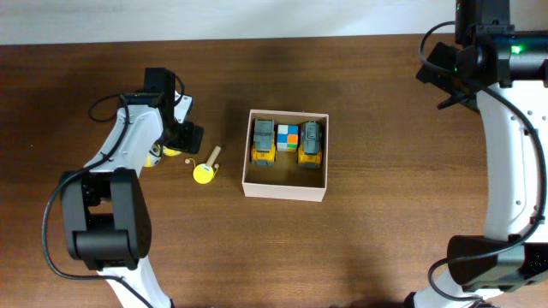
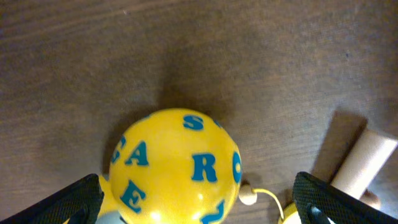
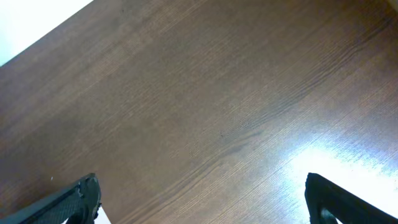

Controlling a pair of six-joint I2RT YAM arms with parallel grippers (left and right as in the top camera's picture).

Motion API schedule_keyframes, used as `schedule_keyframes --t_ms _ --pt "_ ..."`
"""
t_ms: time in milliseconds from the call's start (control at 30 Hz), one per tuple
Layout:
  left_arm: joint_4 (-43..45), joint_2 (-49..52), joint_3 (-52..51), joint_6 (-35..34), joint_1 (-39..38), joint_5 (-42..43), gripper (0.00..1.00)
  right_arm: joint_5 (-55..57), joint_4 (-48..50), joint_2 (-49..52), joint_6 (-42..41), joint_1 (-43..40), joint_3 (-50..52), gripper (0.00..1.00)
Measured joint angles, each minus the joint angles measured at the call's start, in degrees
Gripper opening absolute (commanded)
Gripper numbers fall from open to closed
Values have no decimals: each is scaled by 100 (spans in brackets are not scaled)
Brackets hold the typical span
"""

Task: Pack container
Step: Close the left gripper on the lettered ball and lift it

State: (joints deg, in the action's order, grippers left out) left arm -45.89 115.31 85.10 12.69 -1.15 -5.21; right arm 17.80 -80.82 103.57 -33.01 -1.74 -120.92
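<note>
The container (image 1: 285, 184) sits mid-table, its far half already filled; one toy truck (image 1: 264, 142) and a second toy truck (image 1: 311, 143) flank a colour cube (image 1: 288, 137) against the far wall, which leaves the near half bare for more. Well to the left of the container the left gripper (image 2: 199, 190) hangs spread wide over a yellow ball (image 2: 177, 165) printed with blue letters, a finger on either side and not closed on it, evidently lined up for a grasp. Between ball and container lies a yellow disc (image 1: 203, 174) with a wooden peg (image 2: 364, 162); a small bead (image 2: 248, 196) on a thread by the ball may tie these into one toy, though the blur leaves that unsure. The right gripper (image 3: 202, 193), far right of the container and beyond it, is spread with nothing between its fingers over bare table (image 3: 205, 93), presumably parked clear.
</note>
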Motion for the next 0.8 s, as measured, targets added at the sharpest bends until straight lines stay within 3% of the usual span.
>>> schedule_keyframes --t_ms 800 --pt "208 109 -2 0 0 -472 100 0 0 0 4 0 0 99"
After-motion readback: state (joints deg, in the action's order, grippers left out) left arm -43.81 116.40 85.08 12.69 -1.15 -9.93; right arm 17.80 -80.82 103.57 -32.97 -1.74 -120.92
